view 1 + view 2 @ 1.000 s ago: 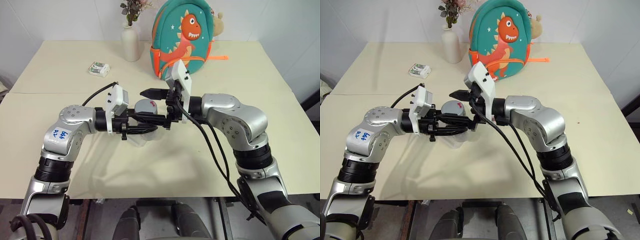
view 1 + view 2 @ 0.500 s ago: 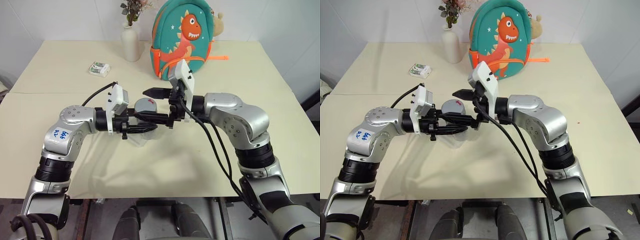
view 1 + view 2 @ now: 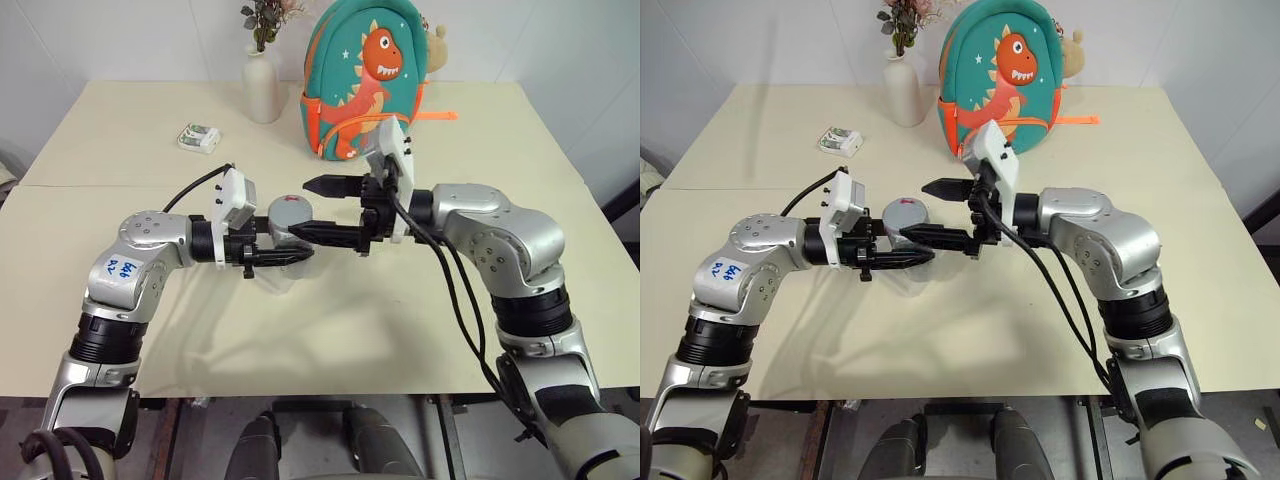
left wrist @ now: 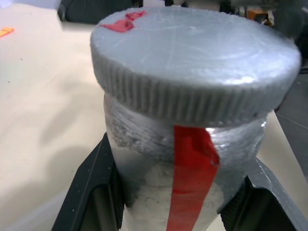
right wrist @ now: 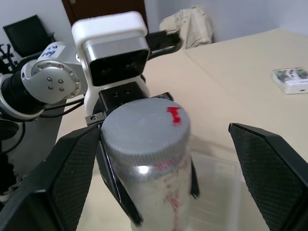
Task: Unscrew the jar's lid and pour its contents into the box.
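Left gripper (image 3: 285, 256) clenched on jar (image 4: 185, 163), held above box (image 5: 216, 192). Lid (image 5: 144, 132) on. Right gripper (image 3: 322, 210) released, fingers straddling lid. Advice: centre on lid, squeeze squarely, then twist.

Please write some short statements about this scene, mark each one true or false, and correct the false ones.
1. The left gripper holds the jar by its body. True.
2. The lid is off the jar. False: it sits on the jar's top.
3. The right gripper has its jaws shut on the lid. False: its jaws stand wide open, one on each side of the lid, not touching it.
4. The box lies on the table below the jar. True.
5. The backpack stands at the table's near edge. False: it stands at the far side, beside the vase.
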You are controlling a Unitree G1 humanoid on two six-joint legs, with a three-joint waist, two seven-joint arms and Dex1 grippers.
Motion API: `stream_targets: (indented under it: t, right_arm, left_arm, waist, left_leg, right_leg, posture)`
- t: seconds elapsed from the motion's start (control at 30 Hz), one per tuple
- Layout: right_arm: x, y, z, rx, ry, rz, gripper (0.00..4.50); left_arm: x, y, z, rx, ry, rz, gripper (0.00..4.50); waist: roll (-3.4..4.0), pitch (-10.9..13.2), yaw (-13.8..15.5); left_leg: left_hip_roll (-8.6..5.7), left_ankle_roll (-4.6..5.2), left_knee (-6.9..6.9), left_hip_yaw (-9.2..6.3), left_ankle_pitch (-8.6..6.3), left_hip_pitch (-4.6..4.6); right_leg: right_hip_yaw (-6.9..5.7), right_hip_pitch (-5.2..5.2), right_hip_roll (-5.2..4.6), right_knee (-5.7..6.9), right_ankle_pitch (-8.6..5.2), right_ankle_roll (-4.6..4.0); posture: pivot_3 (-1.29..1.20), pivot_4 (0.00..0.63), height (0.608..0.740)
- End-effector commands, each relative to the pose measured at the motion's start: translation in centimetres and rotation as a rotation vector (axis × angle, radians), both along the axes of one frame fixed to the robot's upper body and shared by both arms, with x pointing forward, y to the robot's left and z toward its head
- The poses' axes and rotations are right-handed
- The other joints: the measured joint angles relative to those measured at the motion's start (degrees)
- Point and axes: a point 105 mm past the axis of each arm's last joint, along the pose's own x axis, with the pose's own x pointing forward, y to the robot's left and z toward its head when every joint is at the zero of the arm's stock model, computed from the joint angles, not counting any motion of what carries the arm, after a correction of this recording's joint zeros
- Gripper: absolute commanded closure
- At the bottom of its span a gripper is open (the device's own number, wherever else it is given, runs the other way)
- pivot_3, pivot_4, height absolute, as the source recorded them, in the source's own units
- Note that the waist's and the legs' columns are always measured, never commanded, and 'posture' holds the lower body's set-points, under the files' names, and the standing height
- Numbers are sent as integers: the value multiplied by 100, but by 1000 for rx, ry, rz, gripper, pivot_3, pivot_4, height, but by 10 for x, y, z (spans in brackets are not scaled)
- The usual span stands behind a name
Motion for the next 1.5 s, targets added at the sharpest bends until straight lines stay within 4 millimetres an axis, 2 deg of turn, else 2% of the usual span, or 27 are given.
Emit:
stream_targets:
  t: [0.03,0.23,0.33,0.47,0.6,0.8,1.03,1.23,1.5]
  right_arm:
    - [0,-10,8,31,-27,-25,24]
    - [2,-20,4,25,-20,-41,24]
    - [-2,-21,10,48,-24,-15,24]
    - [-18,-8,22,91,-34,82,24]
    - [-26,13,23,95,-38,128,24]
    - [-20,41,16,60,-32,100,24]
    - [-20,51,4,3,-35,97,24]
    - [-12,46,1,-1,-30,63,24]
    - [-3,24,4,6,-30,4,24]
  left_arm:
    - [-5,-2,8,-4,-35,-30,2508]
    - [-5,-1,9,2,-38,-33,2508]
    - [-4,1,10,5,-39,-29,2508]
    - [-3,2,10,7,-40,-24,2508]
    - [-3,1,10,5,-40,-23,2508]
    - [-3,0,9,2,-38,-22,2508]
    - [-2,0,9,0,-39,-20,2508]
    - [-2,-1,10,-3,-42,-20,2508]
    - [-2,0,10,-3,-41,-21,2508]
  waist:
    - [0,0,-2]
    - [0,0,-23]
    - [0,0,-15]
    - [0,0,-27]
    - [1,0,-40]
    - [1,0,-20]
    - [1,0,-21]
    - [1,0,-22]
    - [1,0,-20]
  left_leg:
    - [0,0,0,0,0,0]
    - [1,0,-2,1,0,1]
    - [1,0,-1,1,0,1]
    - [1,0,-1,1,0,1]
    - [3,0,-2,0,0,2]
    - [2,-1,1,-1,1,2]
    - [1,-2,0,-1,1,1]
    - [1,-2,1,-1,1,2]
    - [1,-1,0,-1,1,1]
  right_leg:
    - [0,0,0,-1,0,0]
    - [1,0,2,0,0,-1]
    - [1,0,1,0,0,0]
    - [1,0,1,0,0,0]
    - [1,0,3,4,0,0]
    - [1,0,1,7,0,-1]
    - [0,-1,0,5,-1,-1]
    - [0,-2,1,8,-1,-1]
    - [0,-2,1,6,-1,-1]
  posture:
    - [0,150,740]
    - [0,150,740]
    - [0,150,740]
    - [0,150,740]
    - [0,150,740]
    - [0,150,740]
    - [0,150,740]
    - [0,150,740]
    - [0,150,740]
